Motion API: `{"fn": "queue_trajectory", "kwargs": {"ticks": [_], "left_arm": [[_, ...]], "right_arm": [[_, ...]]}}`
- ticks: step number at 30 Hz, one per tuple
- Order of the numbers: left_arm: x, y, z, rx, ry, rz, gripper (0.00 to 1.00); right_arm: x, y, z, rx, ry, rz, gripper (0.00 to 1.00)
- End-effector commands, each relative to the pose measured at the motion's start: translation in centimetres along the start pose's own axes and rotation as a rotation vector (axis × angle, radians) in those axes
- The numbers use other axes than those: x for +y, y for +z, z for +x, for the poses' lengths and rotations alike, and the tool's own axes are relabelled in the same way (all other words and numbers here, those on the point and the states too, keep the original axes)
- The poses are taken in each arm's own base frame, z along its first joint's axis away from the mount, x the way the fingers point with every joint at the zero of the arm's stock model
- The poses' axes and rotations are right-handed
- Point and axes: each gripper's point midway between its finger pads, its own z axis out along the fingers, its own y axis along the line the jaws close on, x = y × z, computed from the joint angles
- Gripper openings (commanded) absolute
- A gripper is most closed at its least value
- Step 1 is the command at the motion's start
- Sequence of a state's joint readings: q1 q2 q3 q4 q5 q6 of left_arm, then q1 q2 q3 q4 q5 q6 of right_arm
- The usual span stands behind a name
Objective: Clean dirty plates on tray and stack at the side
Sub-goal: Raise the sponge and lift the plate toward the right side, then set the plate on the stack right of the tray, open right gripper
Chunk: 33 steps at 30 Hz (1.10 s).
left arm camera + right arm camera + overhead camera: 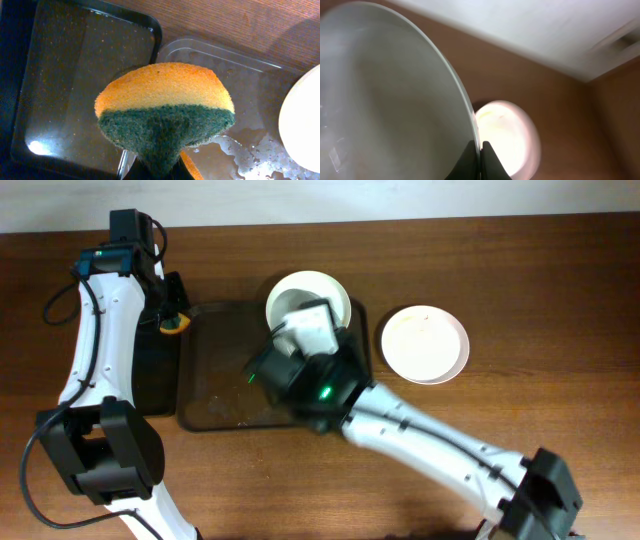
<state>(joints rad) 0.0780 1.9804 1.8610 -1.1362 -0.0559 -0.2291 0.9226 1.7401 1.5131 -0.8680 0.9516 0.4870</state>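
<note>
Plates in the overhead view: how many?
2. One plate is gripped in the right gripper over the tray; the other plate lies on the table beside it.

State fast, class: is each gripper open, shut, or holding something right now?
Left gripper: shut on the sponge.
Right gripper: shut on a plate.
</note>
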Motion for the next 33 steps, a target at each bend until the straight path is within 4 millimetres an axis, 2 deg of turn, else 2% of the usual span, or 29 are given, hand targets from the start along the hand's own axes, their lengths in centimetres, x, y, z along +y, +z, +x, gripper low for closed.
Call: {"fn": "queue_trajectory", "kwargs": {"ticks": [1,4,6,8,9,10,13,15,20,22,23,24,25,27,30,31,33], "left_arm": [[-0.2,-0.6,-0.2,-0.016,-0.009,0.013,0.01],[-0.2,-0.6,-0.2,-0.015,-0.009,0.013,0.01],[-0.2,-0.6,-0.2,-0.016,-0.009,0.013,0.01],[-0.2,-0.6,-0.2,-0.016,-0.009,0.013,0.01],[-0.2,-0.6,-0.2,-0.016,-0.009,0.013,0.01],[-0.2,-0.6,-0.2,-0.013,-0.009,0.012,0.01],[-0.2,-0.6,0.0,-0.007,-0.009,0.011,0.01],[-0.2,-0.6,0.0,-0.007,-0.009,0.011,0.01],[-0.1,-0.6,0.2,0.003,-0.008,0.009,0.01],[-0.1,-0.6,0.2,0.003,-0.008,0.009,0.01],[-0.1,-0.6,0.2,0.003,-0.008,0.009,0.01],[-0.1,-0.6,0.2,0.003,-0.008,0.009,0.01],[-0.1,-0.6,0.2,0.003,-0.008,0.009,0.01],[-0.1,-0.6,0.2,0.002,-0.008,0.009,0.01],[-0.1,-0.6,0.2,0.002,-0.008,0.009,0.01],[-0.1,-0.6,0.2,0.003,-0.008,0.009,0.01],[-0.1,-0.6,0.2,0.003,-0.008,0.009,0.01]], "right_arm": [[0.2,2.9,1.1,0.256,0.232,-0.324,0.04],[-3.4,6.8,2.3,0.408,0.393,-0.402,0.04],[-7.7,9.6,3.6,0.493,0.523,-0.391,0.04],[-12.6,11.9,5.9,0.563,0.631,-0.313,0.04],[-15.2,13.0,7.7,0.606,0.68,-0.255,0.04],[-17.0,14.0,9.5,0.647,0.718,-0.21,0.04],[-18.1,16.1,13.4,0.723,0.752,-0.153,0.04],[-17.3,17.8,15.7,0.761,0.754,-0.14,0.04],[-15.8,19.4,18.3,0.846,0.748,-0.125,0.04],[-15.8,19.5,18.3,0.845,0.759,-0.121,0.05],[-15.8,19.5,18.2,0.844,0.759,-0.122,0.12],[-15.8,19.3,18.1,0.852,0.759,-0.125,0.27],[-16.0,19.0,17.7,0.856,0.757,-0.127,0.37],[-16.8,18.3,16.2,0.853,0.755,-0.129,0.42],[-18.1,16.9,11.7,0.779,0.76,-0.149,0.43],[-17.5,16.4,9.2,0.729,0.729,-0.205,0.43],[-14.3,15.6,5.4,0.641,0.673,-0.313,0.43]]}}
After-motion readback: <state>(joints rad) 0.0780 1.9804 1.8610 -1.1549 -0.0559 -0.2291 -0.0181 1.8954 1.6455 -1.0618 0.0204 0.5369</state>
